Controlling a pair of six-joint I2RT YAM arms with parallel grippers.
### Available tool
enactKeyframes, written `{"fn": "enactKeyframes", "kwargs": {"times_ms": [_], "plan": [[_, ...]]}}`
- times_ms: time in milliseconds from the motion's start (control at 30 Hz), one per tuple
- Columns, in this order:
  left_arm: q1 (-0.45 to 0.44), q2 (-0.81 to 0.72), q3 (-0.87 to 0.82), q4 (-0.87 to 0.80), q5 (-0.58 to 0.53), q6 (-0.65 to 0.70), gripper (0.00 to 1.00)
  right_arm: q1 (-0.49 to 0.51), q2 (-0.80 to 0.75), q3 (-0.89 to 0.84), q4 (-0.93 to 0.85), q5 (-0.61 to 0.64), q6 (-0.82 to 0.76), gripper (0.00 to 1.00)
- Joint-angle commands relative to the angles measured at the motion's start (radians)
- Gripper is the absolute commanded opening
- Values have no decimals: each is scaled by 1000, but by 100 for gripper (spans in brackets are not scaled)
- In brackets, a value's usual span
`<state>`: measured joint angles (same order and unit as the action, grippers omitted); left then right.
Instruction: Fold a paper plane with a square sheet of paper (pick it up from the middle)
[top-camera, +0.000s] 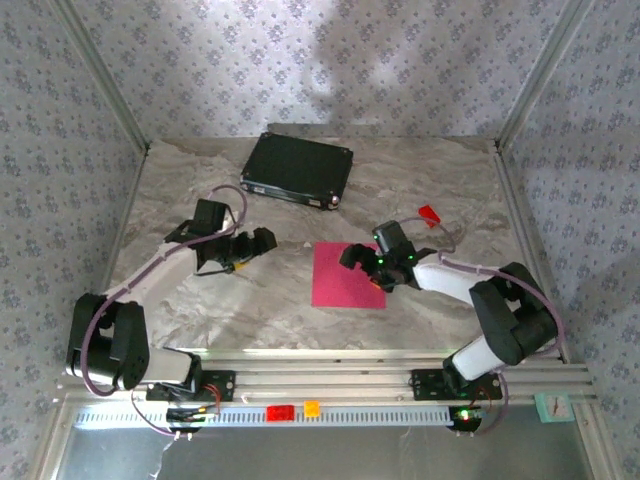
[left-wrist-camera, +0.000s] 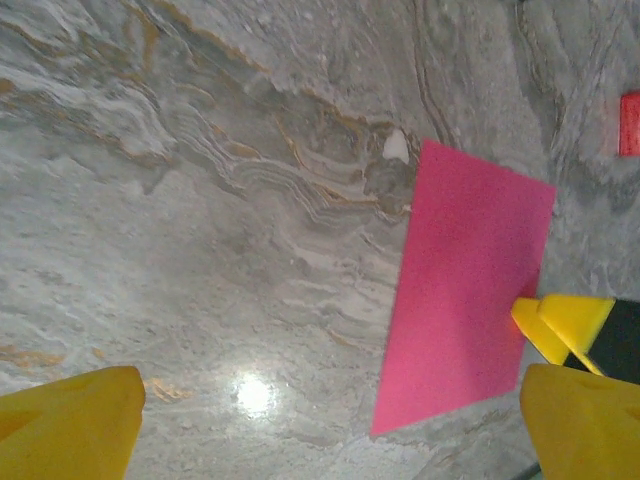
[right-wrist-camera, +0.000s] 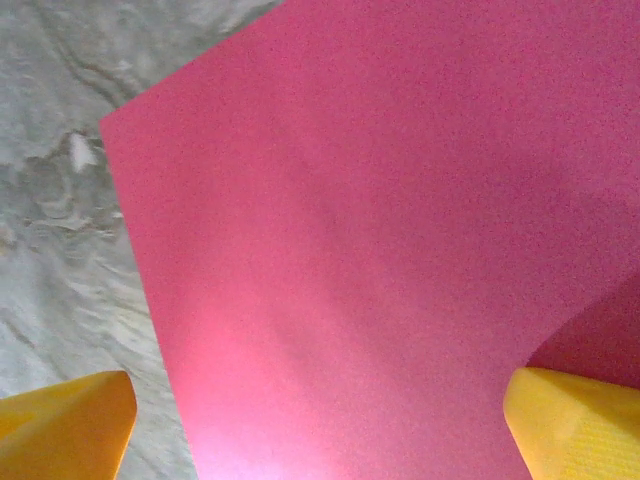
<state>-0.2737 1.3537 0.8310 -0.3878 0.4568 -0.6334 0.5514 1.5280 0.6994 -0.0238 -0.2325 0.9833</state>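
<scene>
My right gripper (right-wrist-camera: 320, 430) is spread wide and holds nothing. The square sheet of paper (right-wrist-camera: 350, 200) lies directly beneath it, flat, with a shadow by my right-hand finger (right-wrist-camera: 570, 420). Closing here could skid or crumple the thin sheet on the table (right-wrist-camera: 60, 250) instead of pinching it. My left gripper (left-wrist-camera: 330, 430) hangs beside the sheet, also spread.

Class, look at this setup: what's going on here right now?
A pink sheet of paper lies flat on the marble table, not yet folded. The right claw is open over the sheet's right edge. The left claw is open above bare table left of the sheet, holding nothing.
</scene>
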Motion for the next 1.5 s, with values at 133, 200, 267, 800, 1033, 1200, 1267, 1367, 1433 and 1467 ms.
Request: {"fn": "enactKeyframes", "kwargs": {"times_ms": [133, 200, 267, 800, 1033, 1200, 1267, 1367, 1433, 1467], "plan": [[-43, 45, 14, 29, 3, -23, 98, 137, 178, 80, 64, 88, 230, 99], [-55, 61, 28, 24, -1, -20, 98, 148, 195, 131, 57, 69, 209, 99], [-70, 84, 55, 1, -8, -11, 98, 147, 175, 169, 33, 58, 180, 99], [-350, 453, 516, -392, -278, 14, 100, -181, -291, -39, -195, 74, 47, 99], [-466, 665, 782, -609, -423, 19, 100, -282, -436, -103, -279, 39, -15, 99], [-491, 764, 890, -679, -457, 4, 100, -306, -493, -127, -316, 31, -32, 99], [-493, 780, 900, -673, -450, -6, 100, -313, -507, -138, -322, 25, -33, 99], [-492, 800, 911, -670, -446, -16, 100, -321, -516, -150, -330, 17, -36, 99], [-491, 812, 922, -670, -438, -18, 100, -327, -516, -155, -334, 12, -37, 99], [-493, 818, 929, -669, -431, -19, 100, -330, -515, -156, -337, 9, -38, 99]]}}
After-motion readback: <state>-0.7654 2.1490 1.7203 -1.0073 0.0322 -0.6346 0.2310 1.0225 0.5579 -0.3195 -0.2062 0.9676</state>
